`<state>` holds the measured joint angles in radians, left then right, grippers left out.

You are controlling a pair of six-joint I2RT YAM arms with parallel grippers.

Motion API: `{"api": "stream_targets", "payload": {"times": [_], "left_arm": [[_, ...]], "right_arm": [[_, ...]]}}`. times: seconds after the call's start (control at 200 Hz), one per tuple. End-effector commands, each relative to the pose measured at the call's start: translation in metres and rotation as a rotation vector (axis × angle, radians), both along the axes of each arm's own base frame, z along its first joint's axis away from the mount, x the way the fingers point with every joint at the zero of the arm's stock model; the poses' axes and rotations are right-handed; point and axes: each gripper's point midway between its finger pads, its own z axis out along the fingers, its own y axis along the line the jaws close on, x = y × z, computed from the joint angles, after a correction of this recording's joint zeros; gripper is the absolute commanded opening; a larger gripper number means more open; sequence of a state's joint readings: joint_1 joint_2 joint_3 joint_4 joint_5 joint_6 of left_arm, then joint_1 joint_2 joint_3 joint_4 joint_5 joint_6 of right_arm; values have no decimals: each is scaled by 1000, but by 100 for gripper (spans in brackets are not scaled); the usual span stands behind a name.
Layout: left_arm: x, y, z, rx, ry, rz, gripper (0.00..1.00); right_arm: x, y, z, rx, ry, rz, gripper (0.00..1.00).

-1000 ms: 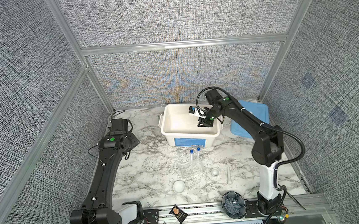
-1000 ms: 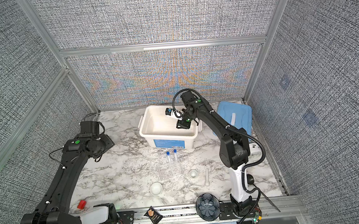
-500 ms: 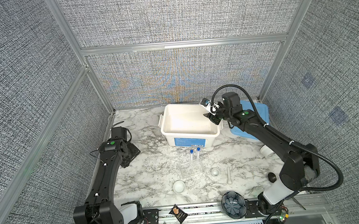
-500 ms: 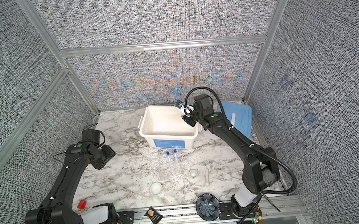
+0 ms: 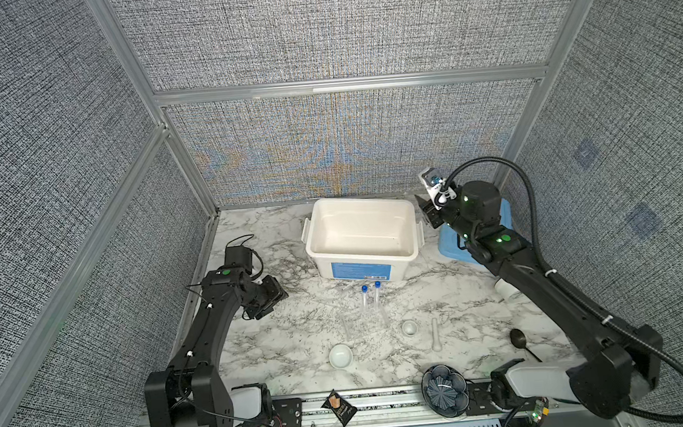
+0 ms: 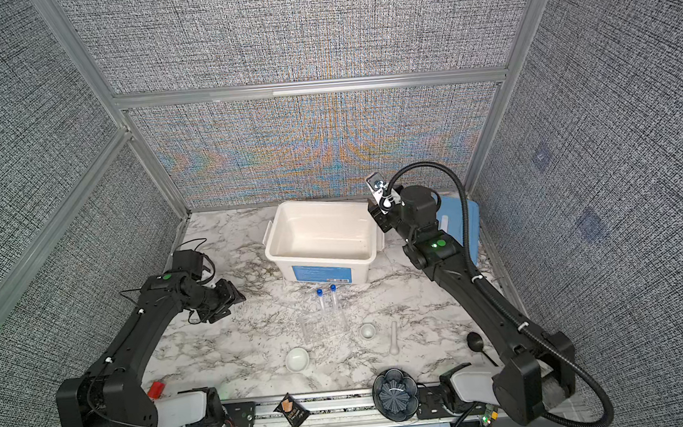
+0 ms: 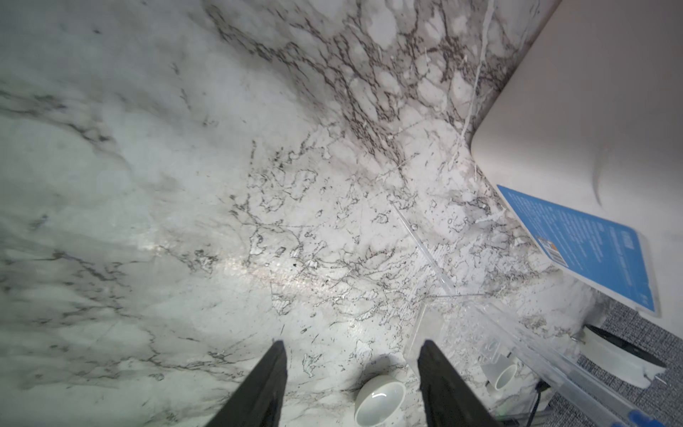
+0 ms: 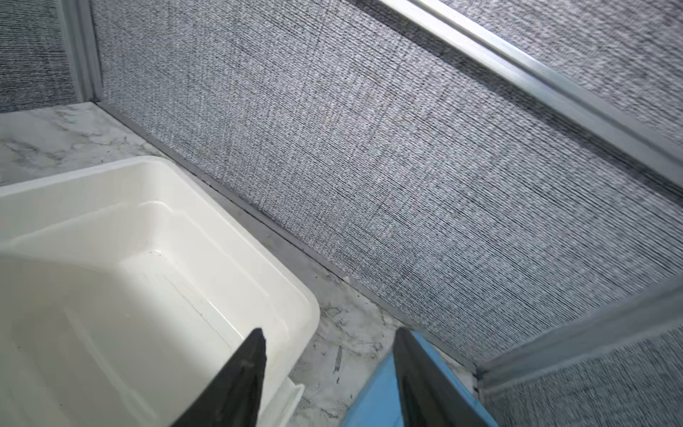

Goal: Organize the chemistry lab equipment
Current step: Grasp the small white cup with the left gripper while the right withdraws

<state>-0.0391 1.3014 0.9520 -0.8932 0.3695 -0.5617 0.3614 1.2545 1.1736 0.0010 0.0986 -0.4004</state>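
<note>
the right gripper point(image 8: 329, 334) had swung off the bin point(image 5: 363, 258), jaws apart and empty. the left gripper point(image 7: 351, 344), likewise apart, had lowered toward the rack point(image 5: 361, 323); little looked packed yet.

A second ago the right gripper point(image 5: 424, 212) hangs over the inside of the white bin point(image 5: 362, 258); now it sits clear of the bin's right rim, above the gap between the bin and the blue lid point(image 5: 451, 247). Its arm is no longer upright beside the bin but stretches long and low, elbow out at the front right corner, which uncovers a dark spoon point(image 5: 518, 336) on the table point(image 5: 298, 322). The left gripper point(image 5: 273, 297) is now a little further from the left wall, nearer the middle and front
</note>
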Motion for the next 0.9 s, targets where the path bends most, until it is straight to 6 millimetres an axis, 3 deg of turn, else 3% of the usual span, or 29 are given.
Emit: {"api": "stream_targets", "payload": {"times": [0.0, 0.18, 0.245, 0.275, 0.46, 0.615, 0.895], "left_arm": [[-12, -19, -5, -38, 40, -122, 53], [-29, -51, -9, -34, 80, -267, 50], [-43, -62, -17, -56, 103, -273, 49], [-50, -69, -23, -79, 114, -272, 49], [-91, -94, -40, -148, 152, -307, 43], [-101, -110, -44, -131, 145, -379, 43], [-121, -123, -76, -88, 216, -493, 41]], "right_arm": [[-7, -21, 3, 55, -16, -110, 65], [-27, -24, -21, 125, 57, -108, 66], [-37, -19, -27, 158, 76, -64, 67], [-42, -16, -44, 151, 107, -41, 67], [-59, -16, -64, 136, 123, -2, 67], [-58, -20, -71, 103, 131, -22, 68], [-57, -28, -61, 65, 87, -51, 69]]}}
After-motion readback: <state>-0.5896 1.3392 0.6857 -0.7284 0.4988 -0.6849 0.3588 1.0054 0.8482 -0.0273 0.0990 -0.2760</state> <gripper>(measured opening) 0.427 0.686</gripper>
